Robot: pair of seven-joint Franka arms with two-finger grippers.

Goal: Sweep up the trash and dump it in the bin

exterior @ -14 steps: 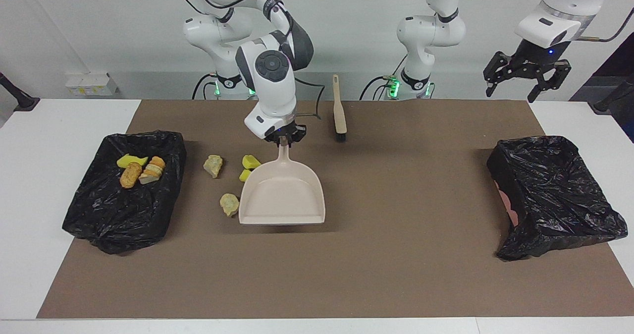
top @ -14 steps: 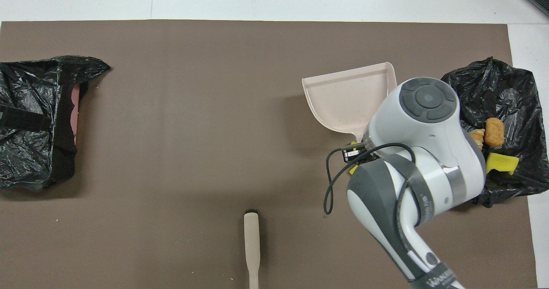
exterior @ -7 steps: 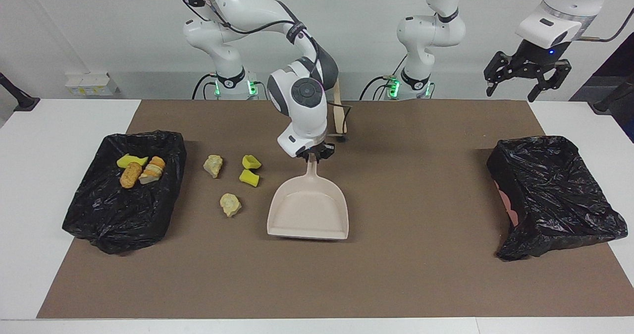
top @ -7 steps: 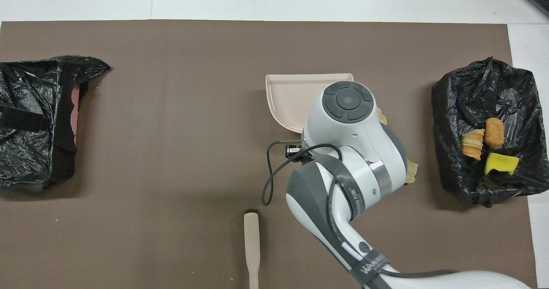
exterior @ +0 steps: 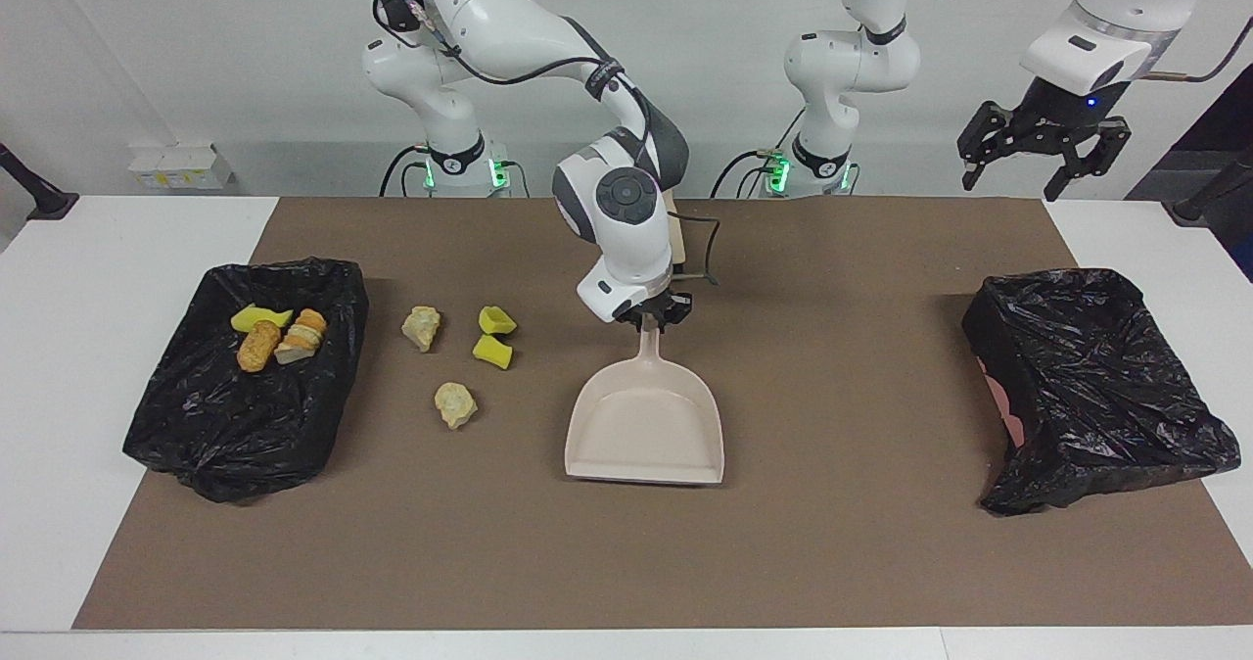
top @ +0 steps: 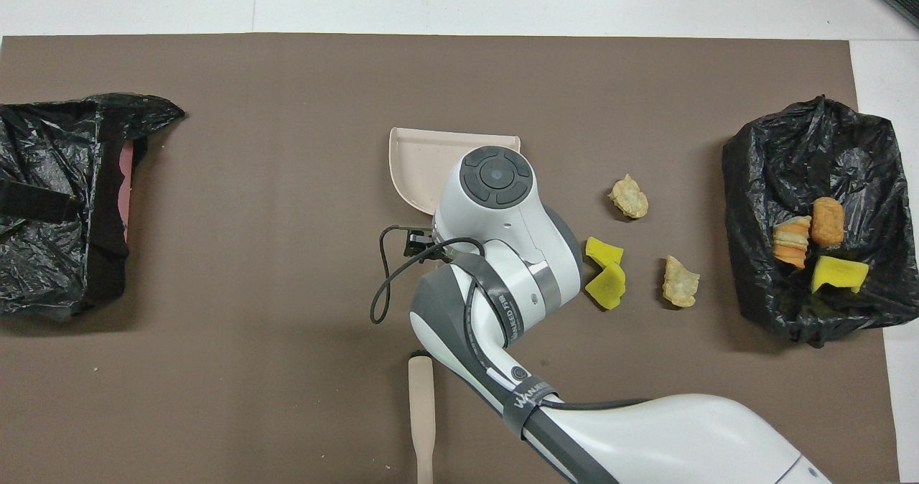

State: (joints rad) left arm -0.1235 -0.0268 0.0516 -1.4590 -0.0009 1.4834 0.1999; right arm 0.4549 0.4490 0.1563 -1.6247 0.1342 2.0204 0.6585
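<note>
Right gripper (exterior: 654, 319) sits at the dustpan (exterior: 646, 435) handle tip; whether it grips cannot be told. Handle points toward the robots, mouth away. Four trash bits (exterior: 456, 404) lie between dustpan and bin (exterior: 196, 415). Left gripper (exterior: 1041, 156) waits spread wide, raised.

A beige dustpan (exterior: 646, 430) lies flat on the brown mat (exterior: 832, 542) near the table's middle, its handle toward the robots. A beige brush (top: 421, 416) lies nearer the robots. A white box (exterior: 179, 165) sits against the wall.
</note>
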